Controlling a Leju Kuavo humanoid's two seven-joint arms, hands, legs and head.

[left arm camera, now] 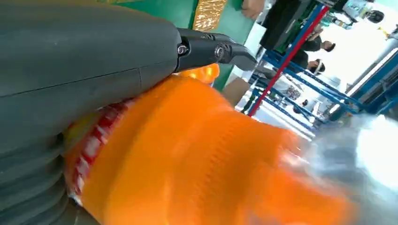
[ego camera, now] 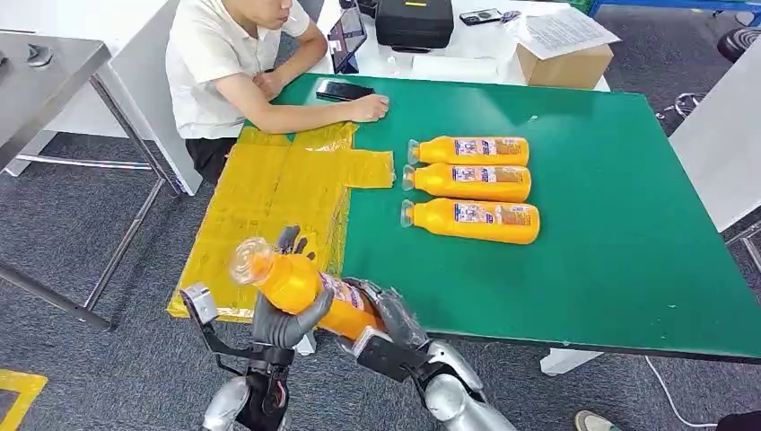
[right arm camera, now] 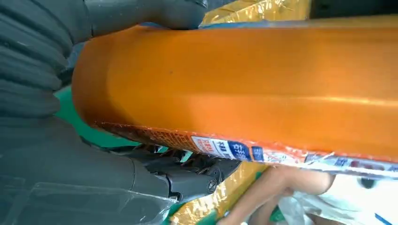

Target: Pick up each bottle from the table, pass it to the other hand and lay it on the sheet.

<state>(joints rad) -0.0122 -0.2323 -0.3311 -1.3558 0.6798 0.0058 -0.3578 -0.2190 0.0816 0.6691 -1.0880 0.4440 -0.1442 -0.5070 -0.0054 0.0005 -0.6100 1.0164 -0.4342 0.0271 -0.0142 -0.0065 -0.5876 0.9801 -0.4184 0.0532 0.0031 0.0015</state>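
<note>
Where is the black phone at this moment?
In the head view, the black phone lies on the green table's far left corner, beside the person's hand.

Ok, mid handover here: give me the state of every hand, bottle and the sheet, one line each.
Left hand: grips the held bottle near its neck end.
Right hand: grips the same bottle at its base end.
Held bottle: off the table, tilted, in both hands.
Three bottles: lying on their sides in a row on the green table.
Yellow sheet: flat, no bottle on it yet.
Phone: lying flat, screen dark.
</note>
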